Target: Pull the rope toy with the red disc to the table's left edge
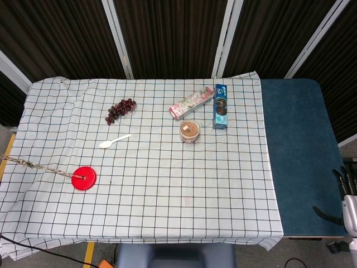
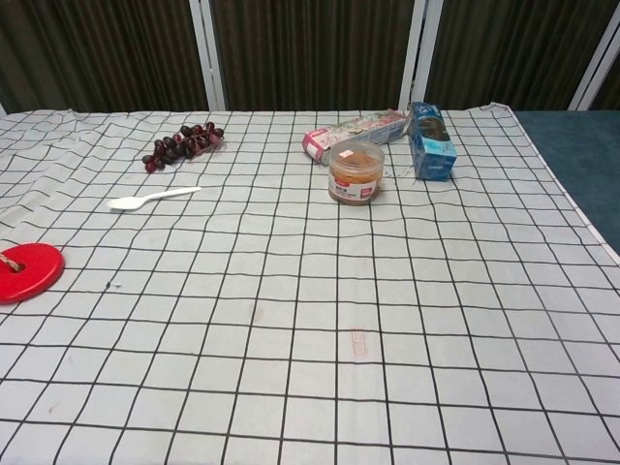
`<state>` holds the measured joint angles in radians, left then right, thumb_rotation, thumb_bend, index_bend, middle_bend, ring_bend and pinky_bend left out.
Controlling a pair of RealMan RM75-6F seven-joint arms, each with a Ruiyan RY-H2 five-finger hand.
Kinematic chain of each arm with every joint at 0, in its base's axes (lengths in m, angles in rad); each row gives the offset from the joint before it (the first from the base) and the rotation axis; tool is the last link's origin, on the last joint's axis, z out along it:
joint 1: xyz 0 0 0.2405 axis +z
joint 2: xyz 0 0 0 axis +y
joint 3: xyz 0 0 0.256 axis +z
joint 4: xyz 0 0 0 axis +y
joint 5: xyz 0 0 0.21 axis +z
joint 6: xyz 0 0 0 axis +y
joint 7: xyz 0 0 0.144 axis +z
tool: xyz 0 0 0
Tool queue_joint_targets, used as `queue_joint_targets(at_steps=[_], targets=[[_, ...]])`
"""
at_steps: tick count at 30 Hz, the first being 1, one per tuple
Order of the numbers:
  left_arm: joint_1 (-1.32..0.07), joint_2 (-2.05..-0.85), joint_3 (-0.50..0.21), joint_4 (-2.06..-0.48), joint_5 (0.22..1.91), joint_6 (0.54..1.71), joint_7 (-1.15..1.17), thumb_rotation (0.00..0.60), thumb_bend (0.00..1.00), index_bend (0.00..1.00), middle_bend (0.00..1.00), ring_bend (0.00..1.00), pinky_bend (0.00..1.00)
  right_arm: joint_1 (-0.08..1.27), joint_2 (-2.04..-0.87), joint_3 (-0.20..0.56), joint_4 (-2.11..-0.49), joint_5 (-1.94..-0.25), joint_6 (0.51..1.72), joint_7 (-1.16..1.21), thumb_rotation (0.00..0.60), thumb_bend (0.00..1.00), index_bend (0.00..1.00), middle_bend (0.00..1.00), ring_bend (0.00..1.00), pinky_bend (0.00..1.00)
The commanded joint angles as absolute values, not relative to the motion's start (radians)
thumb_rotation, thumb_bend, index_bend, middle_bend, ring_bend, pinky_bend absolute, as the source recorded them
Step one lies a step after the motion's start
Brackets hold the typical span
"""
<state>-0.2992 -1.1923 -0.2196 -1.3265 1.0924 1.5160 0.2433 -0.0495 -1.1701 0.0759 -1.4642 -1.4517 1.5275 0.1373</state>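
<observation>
The red disc (image 1: 84,178) of the rope toy lies flat on the checked cloth close to the table's left edge. Its braided rope (image 1: 36,166) runs up and left from the disc and leaves the head view at the left border. In the chest view the red disc (image 2: 26,270) sits at the far left, with only a short bit of rope (image 2: 8,260) showing. My left hand shows in neither view. Beyond the table's right side, my right hand (image 1: 347,191) hangs at the frame edge, fingers apart and holding nothing.
A bunch of dark grapes (image 1: 120,109) and a white plastic spoon (image 1: 114,140) lie on the left half. A brown-lidded cup (image 1: 189,131), a pink packet (image 1: 191,103) and a blue cookie box (image 1: 221,106) stand at the back centre. A blue mat (image 1: 298,151) covers the table's right part.
</observation>
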Motion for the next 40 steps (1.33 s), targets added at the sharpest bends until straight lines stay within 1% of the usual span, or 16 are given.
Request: queue_joint_targets(at_steps=[1,9,10,11,12,14,16,17,20,23,25,27,29,32,35,40], targets=[[-0.299,-1.202,-0.205,-1.341,1.131,1.505,0.231,0.6,0.8,0.87,0.26,0.02,0.08,-0.049,-1.169,0.076,-1.465,-1.449,1.524,0.136,0.6,0.11,0.0,0.0,0.0,0.0],[-0.322,-1.242,-0.142,-1.474,1.275,1.451,0.18,0.6,0.79,0.87,0.26,0.02,0.08,-0.042,-1.169,0.075,-1.471,-1.447,1.514,0.128,0.6,0.11,0.0,0.0,0.0,0.0],[-0.328,-1.246,-0.135,-1.486,1.278,1.428,0.183,0.6,0.79,0.86,0.25,0.02,0.08,-0.042,-1.17,0.075,-1.471,-1.446,1.513,0.129,0.6,0.11,0.0,0.0,0.0,0.0],[-0.338,-1.243,-0.122,-1.502,1.269,1.38,0.194,0.6,0.76,0.81,0.23,0.01,0.08,-0.042,-1.17,0.074,-1.471,-1.445,1.512,0.129,0.6,0.11,0.0,0.0,0.0,0.0],[-0.349,-1.234,-0.111,-1.517,1.251,1.329,0.21,0.6,0.71,0.69,0.19,0.01,0.06,-0.043,-1.17,0.074,-1.47,-1.445,1.513,0.13,0.6,0.11,0.0,0.0,0.0,0.0],[-0.379,-1.197,-0.094,-1.565,1.186,1.192,0.237,0.6,0.57,0.29,0.07,0.0,0.02,-0.045,-1.17,0.073,-1.467,-1.442,1.514,0.134,0.6,0.11,0.0,0.0,0.0,0.0],[-0.4,-1.172,-0.094,-1.592,1.14,1.107,0.226,0.6,0.45,0.04,0.0,0.0,0.0,-0.048,-1.17,0.073,-1.463,-1.439,1.515,0.139,0.6,0.11,0.0,0.0,0.0,0.0],[-0.409,-1.159,-0.095,-1.603,1.119,1.07,0.216,0.6,0.39,0.0,0.0,0.0,0.0,-0.049,-1.169,0.074,-1.46,-1.436,1.516,0.142,0.6,0.11,0.0,0.0,0.0,0.0],[-0.412,-1.128,-0.099,-1.633,1.122,1.033,0.152,0.6,0.32,0.0,0.0,0.0,0.0,-0.052,-1.168,0.076,-1.453,-1.429,1.517,0.152,0.6,0.11,0.0,0.0,0.0,0.0],[-0.395,-1.109,-0.098,-1.641,1.181,1.062,0.091,0.6,0.29,0.0,0.0,0.0,0.0,-0.052,-1.169,0.077,-1.449,-1.427,1.516,0.157,0.6,0.11,0.0,0.0,0.0,0.0],[-0.374,-1.097,-0.095,-1.652,1.225,1.107,0.053,0.6,0.29,0.0,0.0,0.0,0.0,-0.052,-1.171,0.077,-1.448,-1.429,1.516,0.159,0.6,0.11,0.0,0.0,0.0,0.0],[-0.338,-1.101,-0.099,-1.664,1.274,1.196,0.019,0.6,0.28,0.0,0.0,0.0,0.0,-0.052,-1.172,0.076,-1.449,-1.432,1.519,0.161,0.6,0.11,0.0,0.0,0.0,0.0],[-0.293,-1.124,-0.093,-1.649,1.354,1.32,0.001,0.6,0.29,0.0,0.0,0.0,0.0,-0.056,-1.173,0.075,-1.455,-1.434,1.525,0.163,0.6,0.11,0.0,0.0,0.0,0.0],[-0.235,-1.169,-0.073,-1.573,1.45,1.472,0.024,0.6,0.31,0.0,0.0,0.0,0.0,-0.061,-1.175,0.074,-1.462,-1.436,1.534,0.163,0.6,0.11,0.0,0.0,0.0,0.0],[-0.201,-1.17,-0.049,-1.55,1.472,1.501,-0.034,0.6,0.31,0.0,0.0,0.0,0.0,-0.061,-1.179,0.072,-1.462,-1.435,1.533,0.156,0.6,0.11,0.0,0.0,0.0,0.0],[-0.162,-1.161,-0.034,-1.515,1.48,1.528,-0.097,0.6,0.31,0.0,0.0,0.0,0.0,-0.061,-1.181,0.067,-1.468,-1.442,1.533,0.142,0.6,0.11,0.0,0.0,0.0,0.0]])
